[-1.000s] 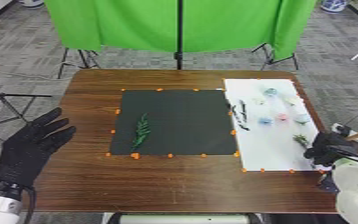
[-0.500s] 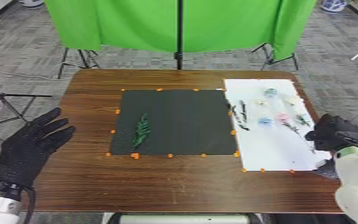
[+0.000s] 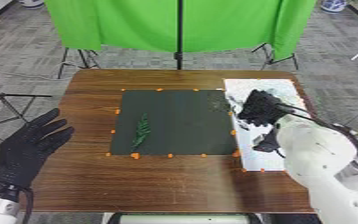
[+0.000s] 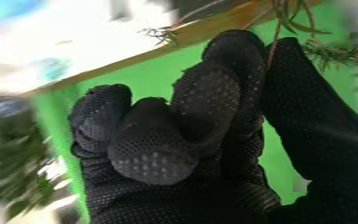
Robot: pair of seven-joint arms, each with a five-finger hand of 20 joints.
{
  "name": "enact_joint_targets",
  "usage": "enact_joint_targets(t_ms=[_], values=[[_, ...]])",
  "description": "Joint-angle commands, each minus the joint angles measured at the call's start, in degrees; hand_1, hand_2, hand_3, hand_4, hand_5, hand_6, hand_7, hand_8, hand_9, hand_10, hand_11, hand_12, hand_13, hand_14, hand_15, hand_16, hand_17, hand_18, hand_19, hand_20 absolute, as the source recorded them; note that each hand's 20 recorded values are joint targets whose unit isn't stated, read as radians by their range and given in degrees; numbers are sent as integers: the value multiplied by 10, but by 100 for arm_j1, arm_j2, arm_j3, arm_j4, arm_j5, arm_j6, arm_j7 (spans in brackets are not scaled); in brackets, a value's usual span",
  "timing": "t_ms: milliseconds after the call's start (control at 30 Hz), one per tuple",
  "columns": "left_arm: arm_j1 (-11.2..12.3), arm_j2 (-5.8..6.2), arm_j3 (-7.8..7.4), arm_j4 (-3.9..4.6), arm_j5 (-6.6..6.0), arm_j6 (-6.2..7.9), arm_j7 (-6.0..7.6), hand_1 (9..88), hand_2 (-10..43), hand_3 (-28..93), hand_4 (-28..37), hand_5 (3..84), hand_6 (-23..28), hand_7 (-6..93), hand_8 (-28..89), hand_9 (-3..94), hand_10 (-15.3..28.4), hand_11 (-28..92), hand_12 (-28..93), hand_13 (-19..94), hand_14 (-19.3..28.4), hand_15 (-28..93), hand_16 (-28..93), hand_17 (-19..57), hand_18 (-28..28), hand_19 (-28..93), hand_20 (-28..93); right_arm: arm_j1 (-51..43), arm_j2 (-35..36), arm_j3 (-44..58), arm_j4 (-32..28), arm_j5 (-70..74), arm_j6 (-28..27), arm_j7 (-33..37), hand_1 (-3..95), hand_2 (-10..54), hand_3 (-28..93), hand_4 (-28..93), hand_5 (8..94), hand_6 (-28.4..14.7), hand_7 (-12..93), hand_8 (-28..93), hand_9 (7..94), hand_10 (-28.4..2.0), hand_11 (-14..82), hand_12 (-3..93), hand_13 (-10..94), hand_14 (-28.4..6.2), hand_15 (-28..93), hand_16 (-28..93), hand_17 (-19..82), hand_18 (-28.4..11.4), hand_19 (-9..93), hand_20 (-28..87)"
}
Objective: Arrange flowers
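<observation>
On the brown table, a dark mat is lying beside a white sheet; the right hand is hovering over the sheet, the left hanging loosely spread at the left. A green fern is resting on the mat's left part, and the right wrist view is showing thumb and finger pinching a slender sprig.

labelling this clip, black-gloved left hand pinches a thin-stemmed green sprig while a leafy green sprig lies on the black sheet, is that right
It isn't the left hand: the right wrist view shows the right hand pinching the thin-stemmed green sprig. The leafy green sprig does lie on the black sheet.
</observation>
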Motion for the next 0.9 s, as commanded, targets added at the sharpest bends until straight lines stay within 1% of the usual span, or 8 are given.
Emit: enact_joint_targets(t_ms=[33, 167, 233, 300, 433, 500, 667, 900], values=[[-8, -10, 38, 19, -30, 57, -124, 253, -34, 708, -254, 378, 27, 204, -99, 325, 129, 279, 124, 281, 159, 366, -18, -72, 223, 484, 49, 1074, -1275, -1494, 918, -61, -53, 103, 384, -95, 871, -218, 818, 0, 577, 131, 937, -54, 533, 290, 906, -36, 721, 293, 456, -207, 932, 309], [-32, -1, 63, 32, -22, 63, -139, 252, -34, 708, -250, 378, 28, 204, -99, 323, 128, 279, 124, 280, 157, 365, -17, -72, 223, 484, 50, 1267, -1623, -1920, 1359, -686, -222, 131, 385, -95, 871, -220, 824, -1, 567, 134, 937, -52, 537, 282, 911, -34, 716, 297, 460, -208, 932, 312], [-31, -5, 65, 30, -13, 65, -143, 252, -34, 708, -250, 378, 28, 204, -99, 323, 128, 280, 124, 279, 157, 364, -17, -72, 222, 483, 50, 1364, -1670, -2214, 1581, -1381, -128, 39, 384, -95, 872, -221, 827, -1, 563, 134, 937, -51, 538, 280, 914, -32, 714, 297, 463, -210, 932, 314], [-45, -28, 71, 29, -2, 38, -175, 252, -35, 709, -250, 378, 29, 204, -99, 322, 128, 280, 123, 278, 156, 363, -17, -72, 222, 482, 50, 1324, -1731, -2393, 1711, -2348, -82, -175, 383, -95, 871, -221, 829, -1, 560, 134, 937, -50, 539, 277, 917, -28, 711, 297, 466, -208, 932, 315], [-65, -85, 77, 23, 27, -12, -215, 252, -36, 710, -251, 378, 29, 204, -98, 322, 128, 280, 123, 278, 156, 363, -17, -72, 221, 482, 50, 1247, -1819, -2556, 1777, -2812, -189, -179, 381, -95, 871, -219, 829, 1, 559, 136, 937, -47, 542, 273, 920, -24, 705, 300, 471, -205, 932, 314], [-99, -99, 67, 30, 46, -48, -263, 252, -36, 710, -251, 377, 29, 204, -98, 322, 128, 281, 123, 278, 157, 363, -17, -72, 221, 482, 51, 1227, -1852, -2615, 1787, -2887, -295, -143, 380, -95, 872, -218, 830, 2, 557, 135, 937, -47, 543, 271, 922, -22, 704, 300, 474, -205, 932, 314], [-108, -91, 82, 37, 47, -60, -269, 254, -33, 706, -251, 377, 30, 204, -97, 322, 131, 280, 123, 277, 159, 365, -17, -72, 221, 481, 51, 1204, -1990, -2722, 1827, -2954, -498, -61, 375, -91, 871, -214, 834, 2, 552, 131, 937, -44, 546, 267, 926, -19, 700, 303, 478, -204, 932, 317], [-173, -47, 147, 70, 42, -70, -317, 256, -32, 703, -247, 376, 30, 203, -97, 320, 131, 279, 124, 276, 160, 366, -17, -72, 223, 482, 52, 1319, -2281, -2833, 2204, -2958, -766, 179, 356, -75, 872, -207, 840, 5, 548, 118, 937, -42, 555, 259, 933, -17, 697, 305, 488, -206, 932, 326]])
